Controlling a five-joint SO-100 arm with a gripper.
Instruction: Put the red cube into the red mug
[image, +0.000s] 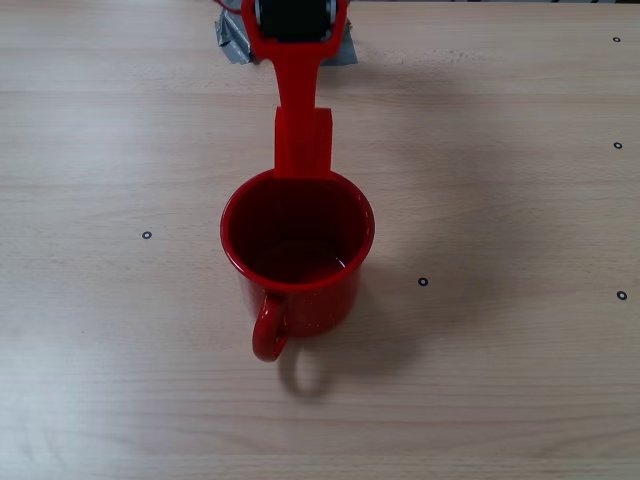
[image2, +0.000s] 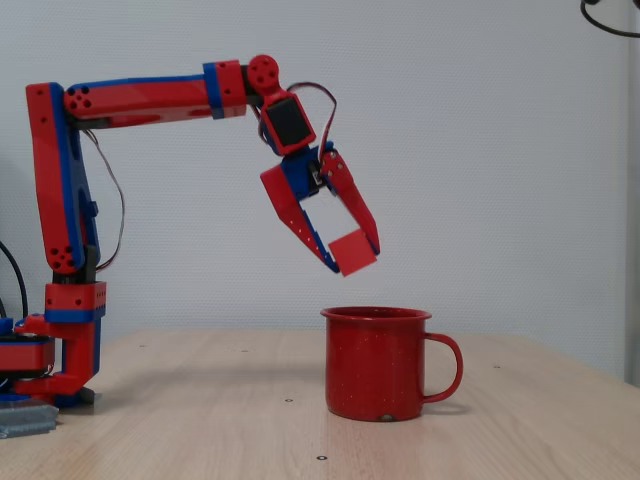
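Red-and-blue five-joint arm (image2: 150, 95) mounted at the table's left edge in the side-on fixed view, upper link upright, forearm level, wrist bent downward toward the table's middle. Gripper (image2: 352, 255) pinching the red cube (image2: 352, 252) between its two fingertips, cube tilted with one corner lowest, clear of the table and just above the rim of the red mug (image2: 376, 362), slightly toward the arm's side of the opening. Red mug upright on the light wooden table (image2: 200, 430), near the middle of the surface, loop handle (image2: 447, 368) turned away from the arm in the side-on view. In the overhead fixed view, red mug (image: 298, 262) seen from above with its dark glossy inside exposed, handle (image: 269, 332) pointing toward the near table edge, faint shadow cast on the table beside it. Gripper (image: 303, 140) reaching in from the far table edge, its tip overlapping the far rim of the mug; cube itself not distinguishable from the red fingers in this view. Grey tape (image: 235, 42) under the arm's base at the far edge, and small black ring marks (image: 147, 235) scattered across the table top.
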